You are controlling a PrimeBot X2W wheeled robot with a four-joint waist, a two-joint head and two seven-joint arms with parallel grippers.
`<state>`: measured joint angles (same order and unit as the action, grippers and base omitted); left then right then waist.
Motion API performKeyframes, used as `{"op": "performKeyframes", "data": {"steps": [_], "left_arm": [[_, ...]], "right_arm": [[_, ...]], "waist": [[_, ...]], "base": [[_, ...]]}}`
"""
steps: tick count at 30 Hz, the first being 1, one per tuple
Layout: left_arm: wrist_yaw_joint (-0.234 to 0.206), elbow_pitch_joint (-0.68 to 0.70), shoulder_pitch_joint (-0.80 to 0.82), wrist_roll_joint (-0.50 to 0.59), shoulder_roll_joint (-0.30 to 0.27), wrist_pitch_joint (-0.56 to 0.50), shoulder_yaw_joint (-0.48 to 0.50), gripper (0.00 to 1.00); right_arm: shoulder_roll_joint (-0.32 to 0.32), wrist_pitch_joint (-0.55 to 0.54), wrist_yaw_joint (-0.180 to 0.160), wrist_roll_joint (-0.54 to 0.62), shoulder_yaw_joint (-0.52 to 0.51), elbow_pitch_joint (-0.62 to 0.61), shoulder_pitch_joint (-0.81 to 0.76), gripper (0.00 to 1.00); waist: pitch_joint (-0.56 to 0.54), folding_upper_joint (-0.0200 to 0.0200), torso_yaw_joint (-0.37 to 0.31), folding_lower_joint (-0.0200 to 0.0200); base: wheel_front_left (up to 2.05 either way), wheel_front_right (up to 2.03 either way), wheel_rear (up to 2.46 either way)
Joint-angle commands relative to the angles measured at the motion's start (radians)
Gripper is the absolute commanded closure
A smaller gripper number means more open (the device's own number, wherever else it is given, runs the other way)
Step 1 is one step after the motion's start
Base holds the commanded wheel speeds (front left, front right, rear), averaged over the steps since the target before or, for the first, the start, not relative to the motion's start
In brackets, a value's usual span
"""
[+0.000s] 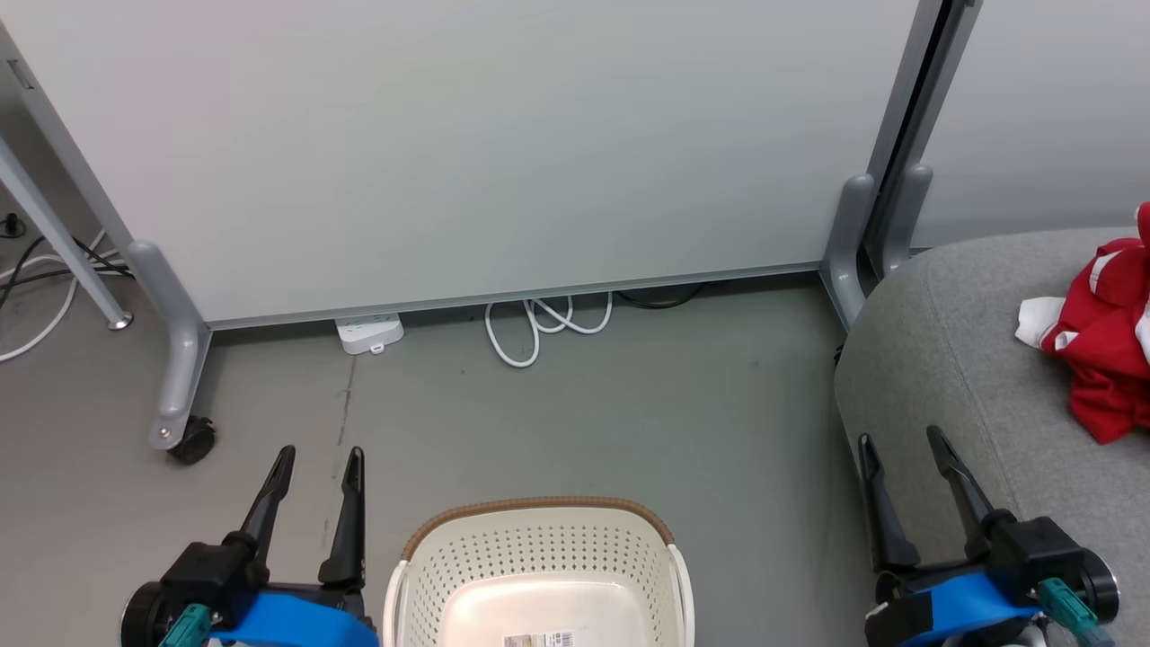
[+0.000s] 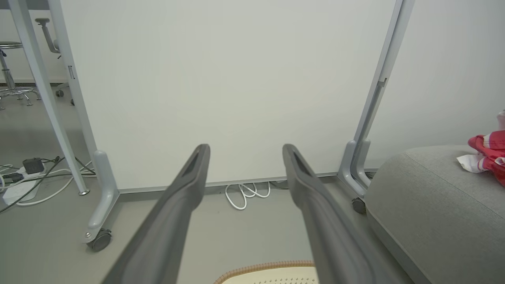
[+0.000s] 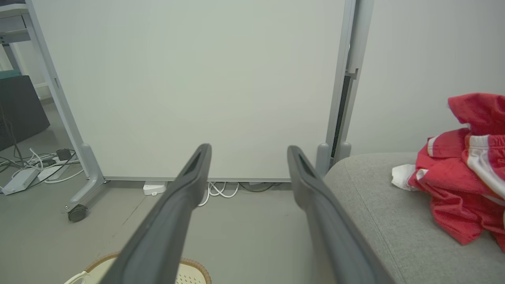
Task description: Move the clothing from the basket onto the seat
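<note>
Left gripper and right gripper, dark-fingered, hang spread and empty; red white-trimmed clothing lies on grey fabric seat, rightward of right gripper.

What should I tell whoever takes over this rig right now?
Left gripper: open, holding nothing, to the left of the basket.
Right gripper: open, holding nothing, by the near edge of the seat.
Clothing: red heap lying on the seat.
Done: the part of the basket in view holds no clothing.
Left: its near end is cut off in the head view, so check there before calling the job finished.
</note>
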<state>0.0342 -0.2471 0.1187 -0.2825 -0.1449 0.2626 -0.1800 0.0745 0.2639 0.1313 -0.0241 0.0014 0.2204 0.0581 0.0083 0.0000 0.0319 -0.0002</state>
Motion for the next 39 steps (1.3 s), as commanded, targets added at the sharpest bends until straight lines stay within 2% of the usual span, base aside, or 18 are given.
{"op": "performKeyframes", "data": {"steps": [1,14,28,29,35,39], "left_arm": [[0.013,0.007,-0.026,0.020,0.014,0.003,0.031,0.00],[0.074,-0.018,-0.081,0.075,0.078,0.003,0.137,0.00],[0.090,-0.036,-0.086,0.101,0.091,0.003,0.164,0.00],[0.089,-0.036,-0.077,0.099,0.094,0.000,0.160,1.00],[0.089,-0.076,-0.085,0.066,0.100,-0.019,0.165,1.00],[0.090,-0.075,-0.078,-0.013,0.100,-0.042,0.175,1.00]], "right_arm": [[-0.007,0.001,-0.001,-0.008,-0.010,-0.005,-0.027,0.00],[-0.023,0.001,-0.001,-0.024,-0.013,0.026,-0.070,0.00],[-0.026,0.001,-0.001,-0.032,-0.003,0.040,-0.072,0.00],[-0.022,0.000,0.000,-0.027,-0.004,0.039,-0.064,1.00],[-0.022,-0.014,0.000,-0.063,-0.012,0.077,-0.063,1.00],[-0.022,-0.037,0.000,-0.150,-0.019,0.076,-0.054,1.00]], "waist": [[-0.011,0.0000,0.008,0.0002],[-0.029,0.0000,0.013,0.0002],[-0.037,0.0000,0.006,0.0002],[-0.038,0.0000,0.006,0.0002],[-0.038,0.0000,0.005,0.0004],[-0.037,0.0000,0.004,0.0004]], "base": [[0.00,0.00,0.00],[0.00,0.00,0.00],[0.00,0.00,0.00],[0.00,0.00,0.00],[0.00,0.00,0.00],[0.00,0.00,0.00]]}}
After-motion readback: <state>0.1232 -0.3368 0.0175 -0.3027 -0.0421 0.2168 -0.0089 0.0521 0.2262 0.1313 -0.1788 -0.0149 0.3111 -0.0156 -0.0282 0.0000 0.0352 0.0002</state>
